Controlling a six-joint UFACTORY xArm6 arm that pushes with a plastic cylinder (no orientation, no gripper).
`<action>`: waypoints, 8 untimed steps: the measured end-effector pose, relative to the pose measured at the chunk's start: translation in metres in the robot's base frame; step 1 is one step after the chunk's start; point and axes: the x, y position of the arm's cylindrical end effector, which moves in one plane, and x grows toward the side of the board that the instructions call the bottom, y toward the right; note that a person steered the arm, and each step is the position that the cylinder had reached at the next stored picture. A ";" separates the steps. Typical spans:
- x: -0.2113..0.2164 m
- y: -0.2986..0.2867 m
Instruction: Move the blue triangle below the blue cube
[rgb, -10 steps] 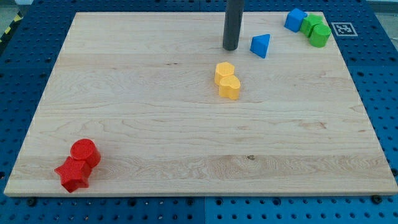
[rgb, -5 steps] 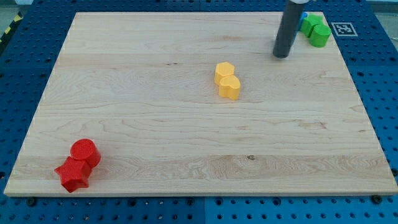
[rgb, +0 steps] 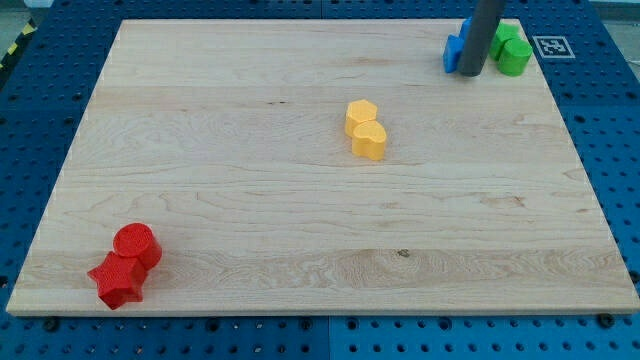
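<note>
My dark rod stands at the view's top right, with my tip (rgb: 470, 74) on the board. The blue triangle (rgb: 453, 54) shows in large part at the rod's left side, touching it. The blue cube is almost wholly hidden behind the rod; a sliver of blue (rgb: 467, 22) shows above the triangle. My tip is just below and right of the triangle.
Two green blocks (rgb: 512, 48) sit together right of the rod, near the board's top right corner. Two yellow blocks (rgb: 365, 128) sit at the board's middle. Two red blocks (rgb: 126, 264) lie at the bottom left. A fiducial marker (rgb: 552, 45) lies off the board's right.
The rod has swept from the top middle to the top right. The blue triangle has gone with it, from the rod's right side to beside the blue cube.
</note>
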 end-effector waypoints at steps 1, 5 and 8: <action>0.004 -0.029; -0.036 -0.010; -0.064 -0.094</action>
